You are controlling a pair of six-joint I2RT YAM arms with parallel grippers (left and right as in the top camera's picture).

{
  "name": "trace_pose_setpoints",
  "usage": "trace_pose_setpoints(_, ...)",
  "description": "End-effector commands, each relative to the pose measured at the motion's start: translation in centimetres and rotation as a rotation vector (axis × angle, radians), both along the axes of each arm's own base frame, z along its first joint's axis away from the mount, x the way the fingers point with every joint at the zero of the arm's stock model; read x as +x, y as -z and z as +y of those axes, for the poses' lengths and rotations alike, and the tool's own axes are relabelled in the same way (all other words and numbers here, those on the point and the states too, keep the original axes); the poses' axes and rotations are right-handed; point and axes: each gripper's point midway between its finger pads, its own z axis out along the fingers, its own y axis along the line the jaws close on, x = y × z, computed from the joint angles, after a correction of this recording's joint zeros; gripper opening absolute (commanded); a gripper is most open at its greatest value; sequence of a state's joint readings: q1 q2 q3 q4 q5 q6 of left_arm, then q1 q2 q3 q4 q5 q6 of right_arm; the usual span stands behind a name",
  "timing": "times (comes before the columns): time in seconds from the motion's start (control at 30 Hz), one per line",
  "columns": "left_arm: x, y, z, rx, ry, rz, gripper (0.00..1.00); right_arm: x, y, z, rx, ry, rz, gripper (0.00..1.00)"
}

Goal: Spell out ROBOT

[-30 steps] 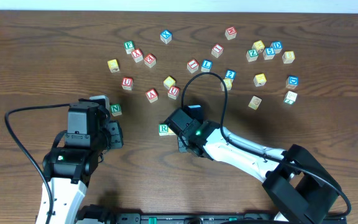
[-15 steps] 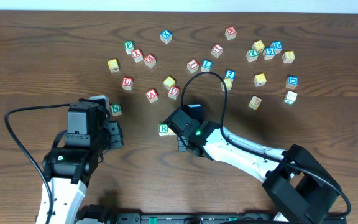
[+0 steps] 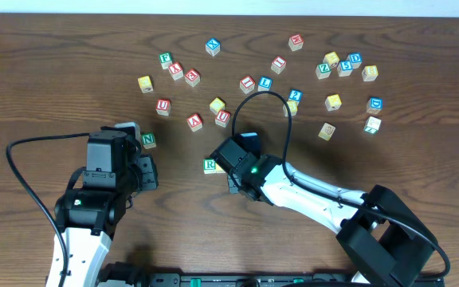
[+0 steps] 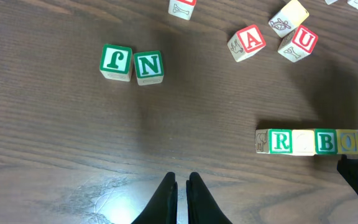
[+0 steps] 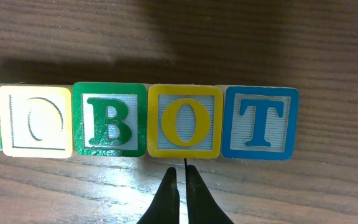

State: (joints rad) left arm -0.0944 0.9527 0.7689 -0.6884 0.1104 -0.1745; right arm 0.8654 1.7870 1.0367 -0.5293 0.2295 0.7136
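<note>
**ROBOT row reads complete; both claws closed and empty**

Left side: my left claw (image 4: 182, 178) is pinched shut with nothing in it, over bare table (image 4: 55, 143). At its eleven o'clock, well apart, a green cube (image 4: 116, 61) and a green N cube (image 4: 149, 66) sit touching side by side. At one o'clock lie a red A cube (image 4: 248, 42), a red U cube (image 4: 301, 42) and a plain yellow cube (image 4: 288, 15). They are near the far side of the word but apart from it.

Centre: the word lies at my left claw's two o'clock in one straight line, letters up. It runs R cube (image 4: 281, 142), pale O cube (image 5: 36, 121), B cube (image 5: 109, 119), yellow O cube (image 5: 184, 121), T cube (image 5: 260, 122). Each appears to touch the next.

Right side: my right claw (image 5: 179, 168) is also closed on nothing. Its tips are just at six o'clock of the yellow O cube; contact I cannot tell.

Handling, by judgement: these are small wooden cubes, light, stiff and not fragile. Their smooth painted faces should slide on the table at a slight nudge. Inside the line, neighbours block the three and nine o'clock faces. A hold is therefore possible only across the twelve and six o'clock faces. The R and T cubes each have one outer face free as well.

Obstructions: from overhead, my right arm (image 3: 309, 191) hides the whole line except the R cube. Any forward push by the closed right tips could knock the yellow O cube out of line. Backing off toward six o'clock looks unobstructed.
</note>
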Motion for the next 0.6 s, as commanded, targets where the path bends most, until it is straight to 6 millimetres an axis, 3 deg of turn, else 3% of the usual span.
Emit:
trace_pose_setpoints(0.0, -0.06, -0.19, -0.03, 0.004, 0.018, -0.007, 0.07, 0.01, 0.53, -0.48, -0.035, -0.008, -0.009, 0.01)
trace_pose_setpoints(0.57, -0.07, -0.18, -0.04, 0.004, 0.018, -0.006, 0.07, 0.12, 0.59, -0.81, -0.036, 0.002, -0.001, 0.01)
